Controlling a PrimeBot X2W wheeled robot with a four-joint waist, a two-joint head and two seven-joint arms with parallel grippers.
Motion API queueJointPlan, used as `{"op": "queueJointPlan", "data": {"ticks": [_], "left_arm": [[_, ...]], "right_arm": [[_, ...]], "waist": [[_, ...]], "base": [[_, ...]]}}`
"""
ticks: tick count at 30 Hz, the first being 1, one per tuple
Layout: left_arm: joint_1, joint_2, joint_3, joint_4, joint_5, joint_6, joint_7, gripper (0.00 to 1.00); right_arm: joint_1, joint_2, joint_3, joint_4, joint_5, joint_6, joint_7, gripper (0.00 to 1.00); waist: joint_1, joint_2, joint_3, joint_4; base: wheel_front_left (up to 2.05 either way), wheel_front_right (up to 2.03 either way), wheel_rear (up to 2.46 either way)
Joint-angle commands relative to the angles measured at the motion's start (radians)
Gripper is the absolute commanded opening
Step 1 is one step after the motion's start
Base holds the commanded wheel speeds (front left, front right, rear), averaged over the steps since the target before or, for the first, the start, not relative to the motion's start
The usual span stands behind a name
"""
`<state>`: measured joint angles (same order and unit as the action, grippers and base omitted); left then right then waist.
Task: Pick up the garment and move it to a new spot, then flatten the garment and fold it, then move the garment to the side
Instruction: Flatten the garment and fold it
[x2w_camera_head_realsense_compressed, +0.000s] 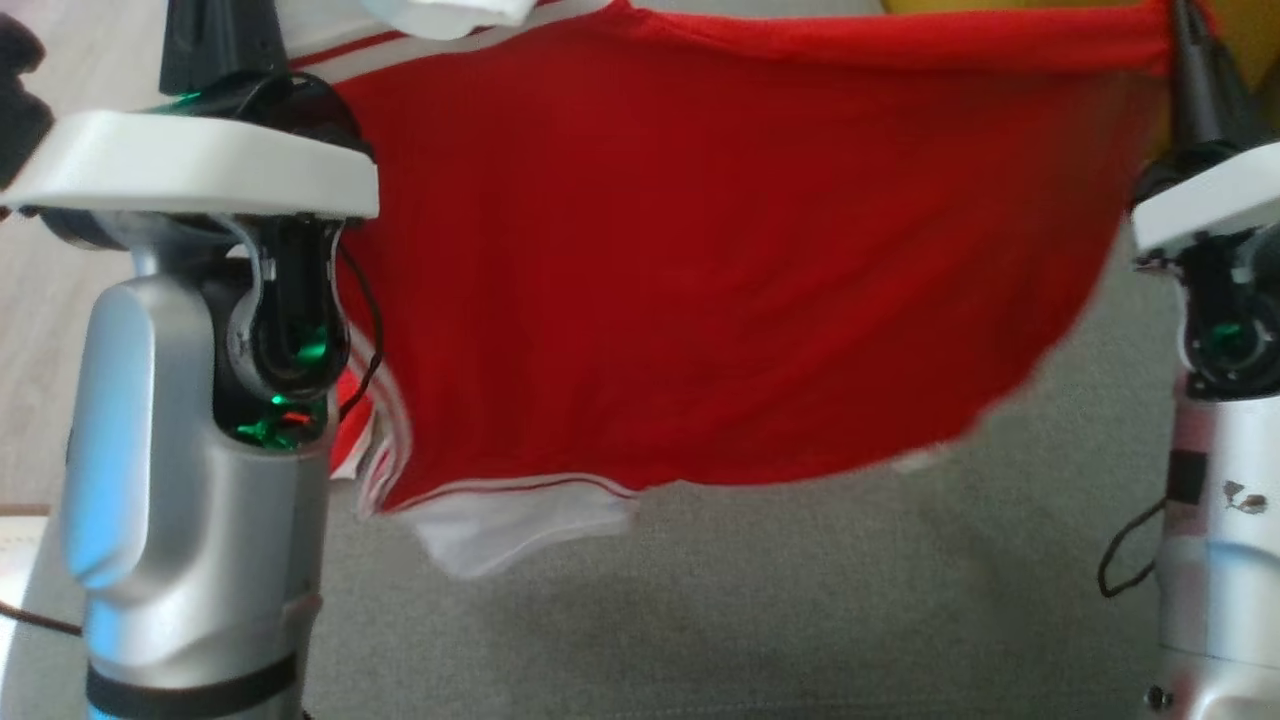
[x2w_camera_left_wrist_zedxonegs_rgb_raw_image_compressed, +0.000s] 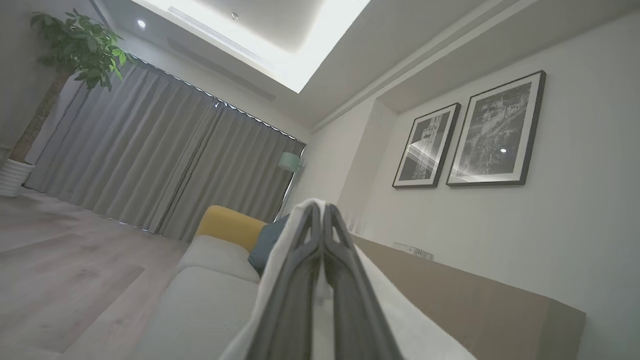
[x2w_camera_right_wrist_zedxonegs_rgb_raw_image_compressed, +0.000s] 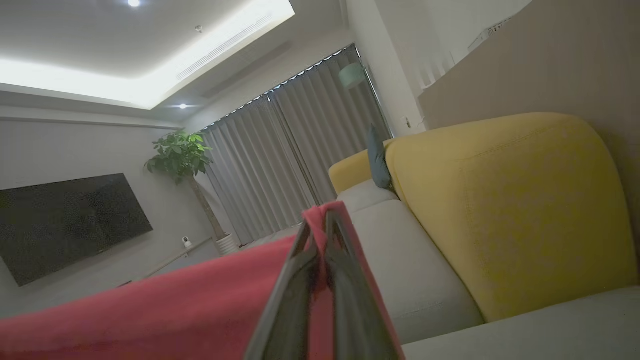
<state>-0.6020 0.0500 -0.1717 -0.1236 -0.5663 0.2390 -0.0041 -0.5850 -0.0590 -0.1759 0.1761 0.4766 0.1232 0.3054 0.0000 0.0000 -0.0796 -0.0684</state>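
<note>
Left gripper (x2w_camera_left_wrist_zedxonegs_rgb_raw_image_compressed: 320, 206) and right gripper (x2w_camera_right_wrist_zedxonegs_rgb_raw_image_compressed: 322, 216) — each pinching the garment (x2w_camera_head_realsense_compressed: 700, 280) — hold it aloft.

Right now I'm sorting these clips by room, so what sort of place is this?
Most likely a home living room: a sofa with yellow back cushions, a big television on the wall, and floor-length grey curtains with a potted plant beside them.

The spread red garment (x2w_camera_head_realsense_compressed: 700, 280) blocks the middle, while the grey seat (x2w_camera_head_realsense_compressed: 750, 600) below its hem seems open.
</note>
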Motion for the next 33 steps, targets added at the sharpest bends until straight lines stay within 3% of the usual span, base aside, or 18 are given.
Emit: {"op": "queueJointPlan", "data": {"ticks": [1,10,14,18,22,27,33], "left_arm": [[-0.068,0.038,0.033,-0.014,0.004,0.000,0.012,0.00],[-0.331,0.108,0.029,0.244,0.020,-0.075,0.035,0.00],[-0.544,0.118,0.029,0.451,0.035,-0.121,-0.017,0.00],[-0.731,0.118,0.042,0.654,0.065,-0.124,-0.133,0.00],[-0.857,0.105,0.063,0.751,0.067,-0.154,-0.232,0.00],[-0.884,0.081,0.059,0.797,0.083,-0.220,-0.256,0.00],[-0.754,0.058,0.041,0.831,0.118,-0.283,-0.257,0.00]], "right_arm": [[-0.061,0.009,0.021,-0.037,-0.008,0.008,0.012,0.00],[-0.351,0.009,0.058,0.207,-0.018,0.008,-0.050,0.00],[-0.565,0.009,0.062,0.428,-0.037,0.008,-0.184,0.00],[-0.753,0.009,0.060,0.637,-0.063,0.008,-0.358,0.00],[-0.875,0.009,0.091,0.773,-0.040,0.008,-0.511,0.00],[-0.901,0.009,0.129,0.843,0.008,0.008,-0.563,0.00],[-0.804,0.009,0.100,0.896,-0.030,0.008,-0.567,0.00]], "waist": [[0.0000,0.0000,0.027,-0.014],[0.0000,0.0000,0.221,-0.055],[0.0000,0.0000,0.314,-0.046],[0.0000,0.0000,0.366,-0.032],[0.0000,0.0000,0.396,-0.015],[0.0000,0.0000,0.441,0.010],[0.0000,0.0000,0.495,0.042]], "base": [[0.00,0.00,0.00],[0.00,0.00,0.00],[0.00,0.00,0.00],[0.00,0.00,0.00],[0.00,0.00,0.00],[0.00,0.00,0.00],[0.00,0.00,0.00]]}}
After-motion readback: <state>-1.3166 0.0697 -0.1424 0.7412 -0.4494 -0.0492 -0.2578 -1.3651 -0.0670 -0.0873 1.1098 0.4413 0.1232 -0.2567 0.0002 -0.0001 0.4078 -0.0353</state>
